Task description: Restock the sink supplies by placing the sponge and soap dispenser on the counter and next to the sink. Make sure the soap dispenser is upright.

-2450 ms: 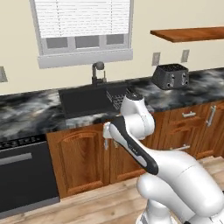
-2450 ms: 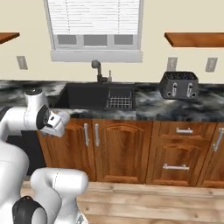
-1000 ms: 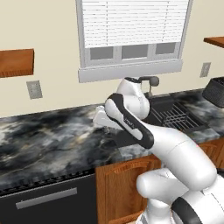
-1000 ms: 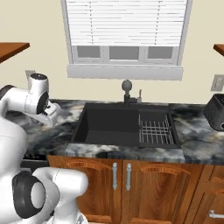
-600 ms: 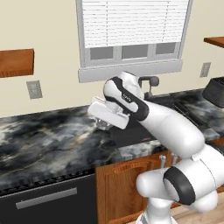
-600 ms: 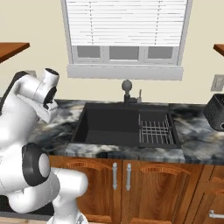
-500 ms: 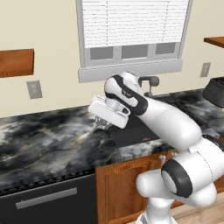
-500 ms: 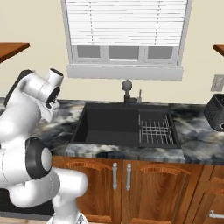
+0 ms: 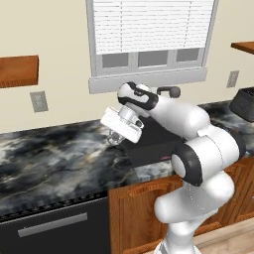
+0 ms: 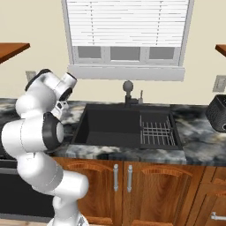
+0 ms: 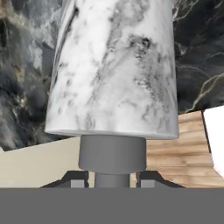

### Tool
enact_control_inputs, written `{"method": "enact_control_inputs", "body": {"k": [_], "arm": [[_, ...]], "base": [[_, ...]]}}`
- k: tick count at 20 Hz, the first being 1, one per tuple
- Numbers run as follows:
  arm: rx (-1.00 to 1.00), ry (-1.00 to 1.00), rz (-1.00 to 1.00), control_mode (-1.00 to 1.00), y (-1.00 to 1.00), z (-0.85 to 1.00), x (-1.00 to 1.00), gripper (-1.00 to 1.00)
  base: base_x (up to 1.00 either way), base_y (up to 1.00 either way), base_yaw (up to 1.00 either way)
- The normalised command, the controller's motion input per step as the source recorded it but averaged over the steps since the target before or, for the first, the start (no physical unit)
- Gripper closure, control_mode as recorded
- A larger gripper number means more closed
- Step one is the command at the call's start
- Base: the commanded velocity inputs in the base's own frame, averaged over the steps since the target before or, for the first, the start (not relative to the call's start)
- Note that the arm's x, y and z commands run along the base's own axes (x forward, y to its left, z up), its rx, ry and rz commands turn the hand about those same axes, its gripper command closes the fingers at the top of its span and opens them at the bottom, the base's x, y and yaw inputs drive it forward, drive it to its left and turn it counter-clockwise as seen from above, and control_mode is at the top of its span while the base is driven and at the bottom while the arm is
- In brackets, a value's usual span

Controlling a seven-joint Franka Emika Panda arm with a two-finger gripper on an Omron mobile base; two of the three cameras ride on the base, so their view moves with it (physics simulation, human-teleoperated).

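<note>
Jaws are clamped on the dark pump neck of the pale marbled cylindrical soap dispenser (image 11: 114, 70), as I read the hand view. I see the gripper (image 9: 117, 136) holding it over the black-and-grey marbled stone counter (image 9: 49, 168), just left of the matte black sink (image 10: 126, 128).

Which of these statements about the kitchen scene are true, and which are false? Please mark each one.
1. The fingers grip the soap dispenser by its neck. True.
2. The soap dispenser stands inside the sink. False: it is held over the counter, left of the sink.
3. A wire rack sits in the right part of the sink. True.
4. The window blind is rolled fully up. False: it covers the upper panes.
5. The faucet stands behind the sink. True.
</note>
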Motion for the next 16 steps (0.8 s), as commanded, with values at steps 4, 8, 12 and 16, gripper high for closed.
{"method": "enact_control_inputs", "body": {"k": [4, 8, 12, 16], "arm": [[0.07, 0.35, -0.01, -1.00, 0.13, -0.15, 0.44, 1.00], [0.03, 0.36, -0.05, -1.00, 0.32, -0.14, 0.31, 1.00], [0.00, 0.14, -0.01, -1.00, 0.35, -0.47, 0.28, 1.00], [0.00, 0.00, -0.02, -1.00, 0.08, -0.39, 0.41, 1.00]], "base": [[0.00, 0.00, 0.00], [0.00, 0.00, 0.00], [0.00, 0.00, 0.00], [0.00, 0.00, 0.00]]}}
